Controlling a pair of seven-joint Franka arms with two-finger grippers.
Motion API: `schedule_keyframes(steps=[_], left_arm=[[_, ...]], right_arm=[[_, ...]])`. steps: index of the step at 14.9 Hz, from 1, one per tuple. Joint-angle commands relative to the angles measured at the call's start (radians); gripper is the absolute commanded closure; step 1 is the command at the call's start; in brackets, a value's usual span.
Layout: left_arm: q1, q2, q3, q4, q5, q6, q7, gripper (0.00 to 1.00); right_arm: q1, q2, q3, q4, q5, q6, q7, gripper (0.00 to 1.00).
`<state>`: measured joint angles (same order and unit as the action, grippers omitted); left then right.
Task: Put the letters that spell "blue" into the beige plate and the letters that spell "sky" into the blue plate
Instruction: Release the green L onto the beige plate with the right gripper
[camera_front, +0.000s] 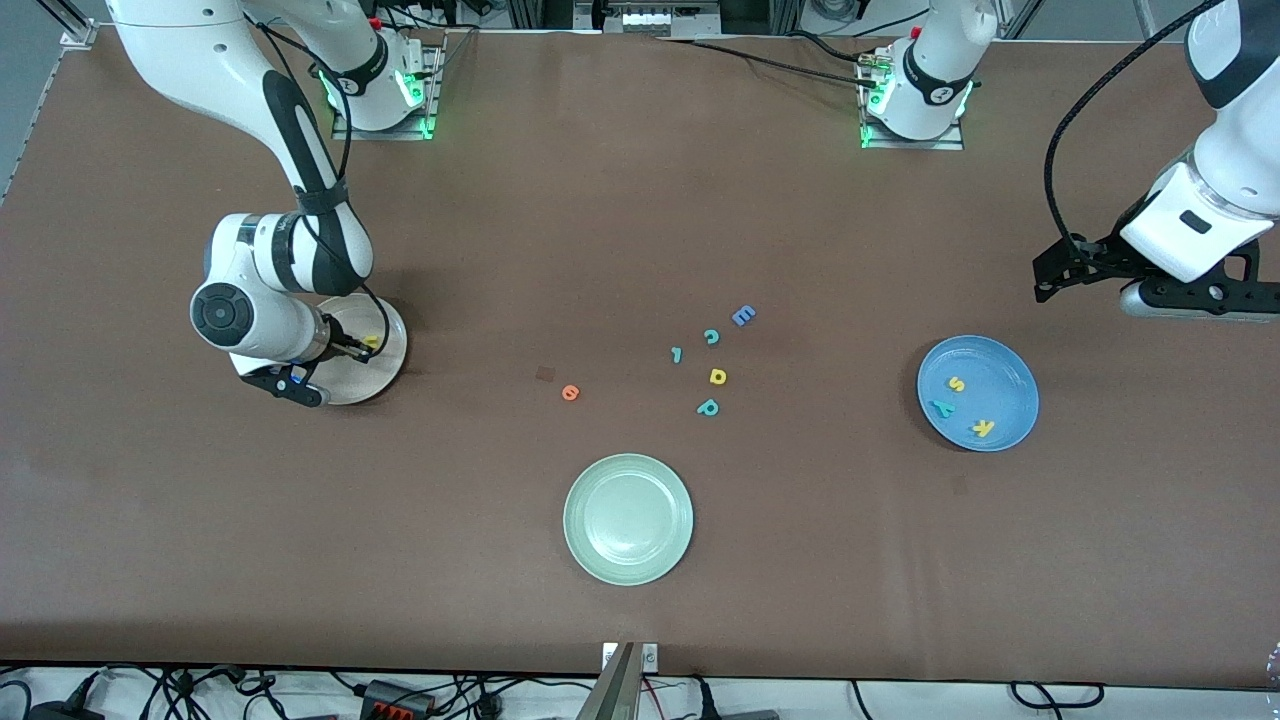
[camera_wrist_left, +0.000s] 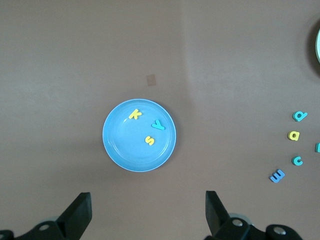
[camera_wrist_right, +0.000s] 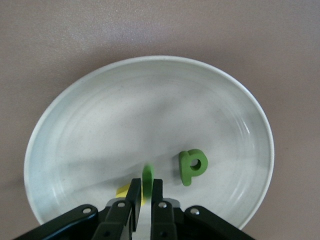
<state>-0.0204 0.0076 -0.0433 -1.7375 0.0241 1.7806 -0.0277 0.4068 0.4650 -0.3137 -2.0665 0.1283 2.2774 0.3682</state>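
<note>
Brown table: right gripper (camera_wrist_right: 143, 196) over round beige plate (camera_wrist_right: 90, 115), nearly closed on thin green stick l (camera_wrist_right: 147, 179), apparently light, rigid; pinch mid-length. Left gripper (camera_wrist_left: 147, 212) waits wide open, empty.

The beige plate (camera_wrist_right: 150, 100) sits at the right arm's end of the surface. In it lies the green p (camera_wrist_right: 192, 166), flat on the plate floor. The thin green stick l (camera_wrist_right: 147, 181) stands between the fingers of the right claw (camera_wrist_right: 143, 196) over the plate, beside the yellow u (camera_wrist_right: 125, 191) (mostly hidden). The orange e (camera_front: 570, 392) lies flat on the bare surface, well apart from both plates. The blue plate (camera_wrist_left: 120, 150), at the left arm's end, holds the yellow s (camera_wrist_left: 149, 139), the yellow k (camera_wrist_left: 135, 114) and the teal y (camera_wrist_left: 158, 124), all flat and apart from one another.
</note>
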Motion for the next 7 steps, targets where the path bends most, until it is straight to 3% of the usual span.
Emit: schedule_keyframes(steps=[1, 5, 7], left_arm=[[-0.001, -0.017, 0.002, -0.005, -0.013, -0.029, 0.023, 0.00], [0.008, -0.014, 0.006, 0.018, -0.015, -0.032, 0.025, 0.00], [0.002, -0.014, 0.003, 0.019, -0.015, -0.032, 0.022, 0.00]], right_arm=[[0.001, -0.041, 0.004, 0.015, -0.007, -0.027, -0.014, 0.00], [0.062, -0.029, 0.011, 0.132, 0.008, -0.102, 0.001, 0.00], [0.101, 0.036, 0.013, 0.225, 0.014, -0.102, 0.029, 0.00]])
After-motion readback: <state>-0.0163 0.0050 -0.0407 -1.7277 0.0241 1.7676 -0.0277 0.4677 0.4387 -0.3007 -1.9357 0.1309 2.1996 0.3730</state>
